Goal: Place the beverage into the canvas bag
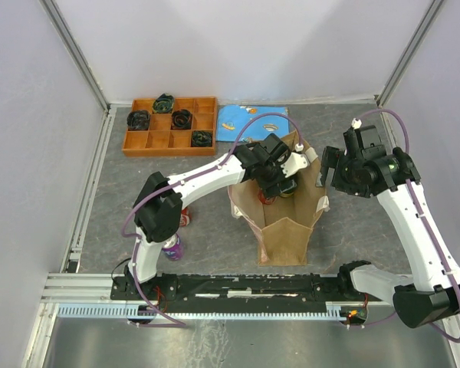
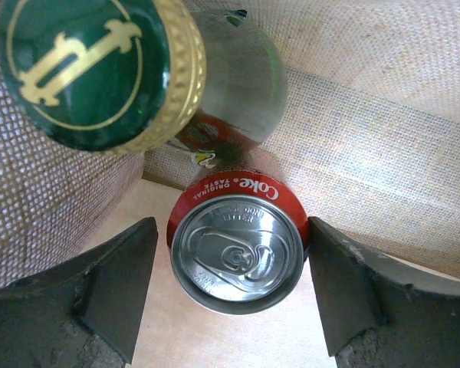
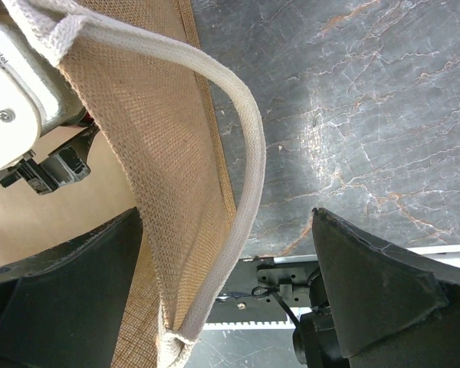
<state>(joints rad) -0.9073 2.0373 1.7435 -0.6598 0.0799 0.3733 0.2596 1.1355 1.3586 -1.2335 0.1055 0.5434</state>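
The bag (image 1: 287, 230) stands in the middle of the tabletop (image 3: 368, 115), which is grey with pale veins like marble. The bag is a tall rectangular one of coarse tan woven cloth, and its mouth is open upward. The left arm reaches down into it.

The can (image 2: 238, 257) is inside the bag, upright on the smooth pale floor. It is a red cylinder with a round silver lid and a pull tab. The left gripper (image 2: 231, 230) is open around it, with one dark, rough finger on each side. There is a thin gap at the left side, and the right finger is just at the rim. Just beyond the can is a glossy green round cap (image 2: 92, 69) with a beaded gold edge, and beside it a shiny silver curved body (image 2: 241, 77) that I cannot identify.

The right gripper (image 3: 226, 230) is at the right rim of the bag with its jaws wide apart. The off-white braided strap (image 3: 249, 153) and the woven wall pass between them, and neither finger touches them.

At the far left lies an orange tray (image 1: 157, 140) divided into square compartments.
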